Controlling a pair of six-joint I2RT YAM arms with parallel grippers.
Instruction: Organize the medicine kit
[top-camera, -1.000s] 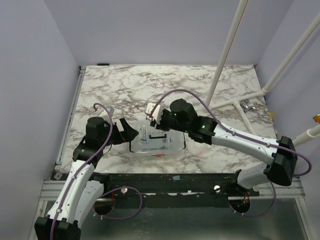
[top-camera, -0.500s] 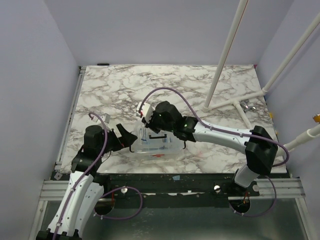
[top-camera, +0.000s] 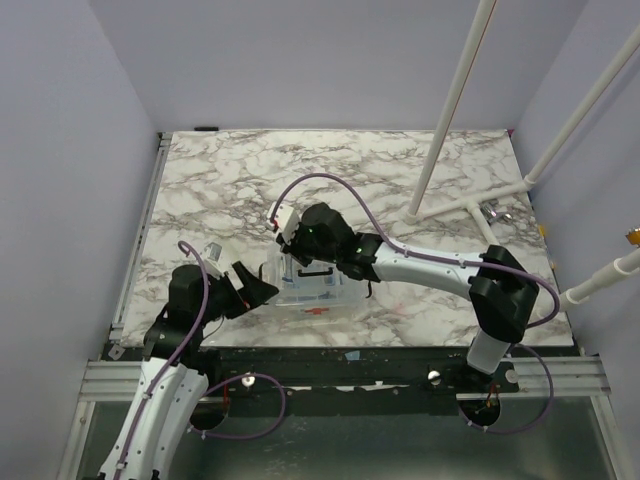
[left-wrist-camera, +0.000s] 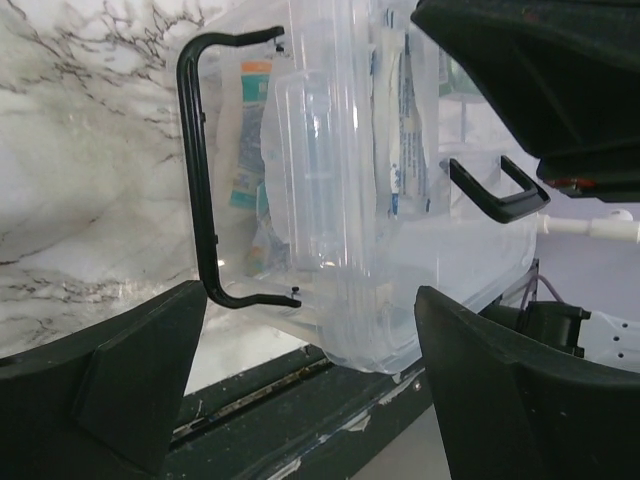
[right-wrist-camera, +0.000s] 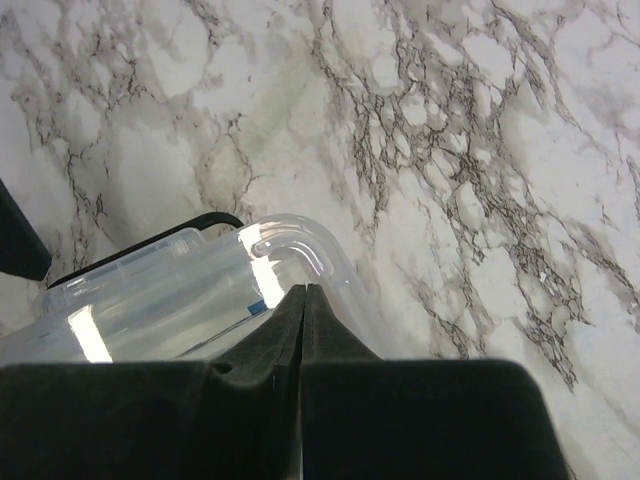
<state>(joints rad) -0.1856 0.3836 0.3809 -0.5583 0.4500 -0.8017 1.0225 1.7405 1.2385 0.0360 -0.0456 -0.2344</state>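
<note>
The medicine kit is a clear plastic box (top-camera: 315, 290) with black clip handles, closed by its lid, near the table's front edge. Packets and a clear tube show through its wall in the left wrist view (left-wrist-camera: 330, 180). My left gripper (top-camera: 255, 290) is open, its two fingers spread wide, just left of the box and facing its left end and black handle (left-wrist-camera: 200, 170). My right gripper (top-camera: 297, 255) is shut with nothing between its fingers; its tips press on the lid's far left corner (right-wrist-camera: 300, 250).
A white pipe frame (top-camera: 470, 130) stands on the table at the back right. The black front rail (top-camera: 330, 365) runs just below the box. The marble top (top-camera: 330, 170) lies behind the box.
My right gripper has moved left over the box to its far left corner. My left arm has drawn back toward the front edge, with its gripper still beside the box.
</note>
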